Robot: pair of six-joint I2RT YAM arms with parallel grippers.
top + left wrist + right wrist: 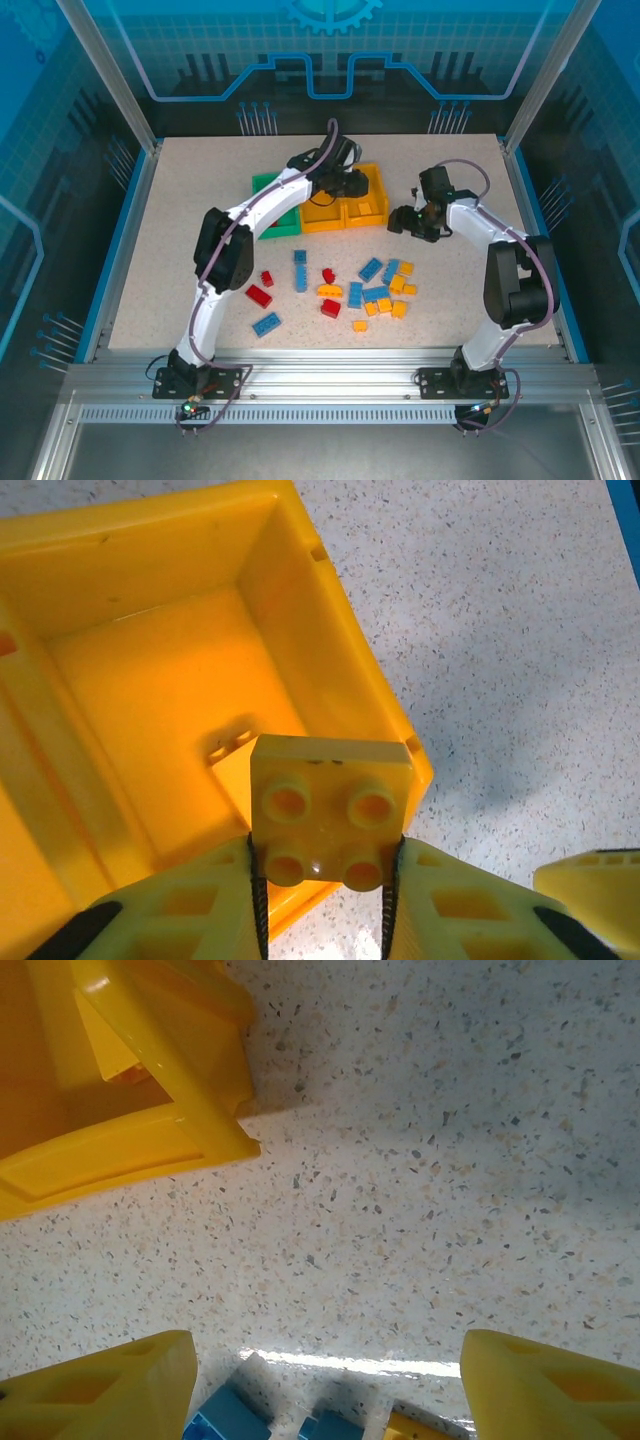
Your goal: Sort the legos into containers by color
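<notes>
Your left gripper (325,885) is clamped on a yellow brick (330,805). The brick is square and glossy, with four round studs facing the wrist camera, and the two fingers pinch its lower edge. It hangs over the near corner of a yellow bin (300,620), partly above the bin's floor and partly above its rim.

From above, you see the containers (322,222) as three bins joined in a row toward the back of the desk (180,200). The one on the left is green and the other two are yellow; the rightmost has one yellow piece (365,208) lying inside.

Your right gripper (325,1390) has its jaws well apart with nothing between them. It sits low over bare desk, beside a yellow bin's corner, with blue bricks (225,1422) at the bottom edge of its wrist view.

The loose legos (350,295) lie scattered in front of the bins: red, blue and yellow, some square, some oblong.
</notes>
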